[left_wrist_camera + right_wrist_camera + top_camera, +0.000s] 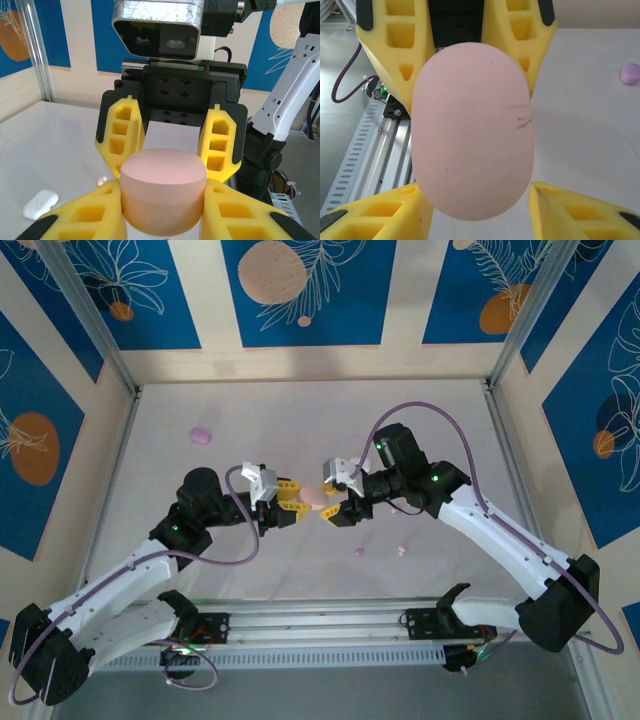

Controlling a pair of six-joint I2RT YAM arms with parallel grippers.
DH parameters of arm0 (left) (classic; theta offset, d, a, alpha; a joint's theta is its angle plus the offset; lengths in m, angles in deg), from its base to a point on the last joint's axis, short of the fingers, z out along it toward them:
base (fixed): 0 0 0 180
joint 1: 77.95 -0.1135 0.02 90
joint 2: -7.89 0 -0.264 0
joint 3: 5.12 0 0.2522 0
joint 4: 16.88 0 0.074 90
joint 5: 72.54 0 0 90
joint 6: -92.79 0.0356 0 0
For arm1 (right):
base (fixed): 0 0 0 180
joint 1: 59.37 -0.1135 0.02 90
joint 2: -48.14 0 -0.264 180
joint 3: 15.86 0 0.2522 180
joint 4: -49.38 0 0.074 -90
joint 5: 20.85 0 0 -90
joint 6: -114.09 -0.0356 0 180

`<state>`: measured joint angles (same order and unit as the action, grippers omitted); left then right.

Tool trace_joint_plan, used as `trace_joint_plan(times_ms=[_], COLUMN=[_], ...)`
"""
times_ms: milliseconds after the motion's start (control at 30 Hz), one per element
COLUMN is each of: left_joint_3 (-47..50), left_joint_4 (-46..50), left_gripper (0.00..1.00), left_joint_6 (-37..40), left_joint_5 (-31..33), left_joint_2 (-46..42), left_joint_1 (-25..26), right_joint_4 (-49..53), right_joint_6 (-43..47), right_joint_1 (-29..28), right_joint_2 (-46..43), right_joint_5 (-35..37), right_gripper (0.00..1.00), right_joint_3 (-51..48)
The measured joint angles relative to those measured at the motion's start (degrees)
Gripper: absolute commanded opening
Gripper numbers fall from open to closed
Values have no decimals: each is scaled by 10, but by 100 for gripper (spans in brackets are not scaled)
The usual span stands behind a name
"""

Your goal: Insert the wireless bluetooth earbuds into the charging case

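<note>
I see the left fingers clenched on the smooth, pale pink, pebble-shaped charging case, held above the middle of the white desk. The right fingers stand released around it. A tiny purple earbud and a pink one lie near-right.

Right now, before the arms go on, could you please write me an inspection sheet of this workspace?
Surface: white table, nothing spilled.
Job's things: pink charging case, lid closed, between the two grippers; purple earbud and pink earbud loose on the table near the right arm.
Clutter: purple case far left; white case on the table.
Grippers: left gripper shut on the pink case; right gripper flanks it, grip unclear.
Cables: left arm's cable and right arm's cable loop free of the case.
Surroundings: patterned walls, blue and beige; metal frame post.
</note>
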<state>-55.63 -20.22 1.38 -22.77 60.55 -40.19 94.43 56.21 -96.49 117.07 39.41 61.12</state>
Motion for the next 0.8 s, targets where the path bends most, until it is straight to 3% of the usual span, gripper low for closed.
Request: trace_joint_plan(times_ms=[800], left_joint_3=[0], left_joint_4=[-1], left_gripper=[23], left_joint_6=[-2], left_joint_5=[4], left_joint_2=[0], left_joint_1=[0], right_joint_4=[-35], right_joint_6=[-22], right_joint_1=[4], right_joint_2=[-9], right_joint_5=[-12], right_gripper=[52], right_joint_3=[0])
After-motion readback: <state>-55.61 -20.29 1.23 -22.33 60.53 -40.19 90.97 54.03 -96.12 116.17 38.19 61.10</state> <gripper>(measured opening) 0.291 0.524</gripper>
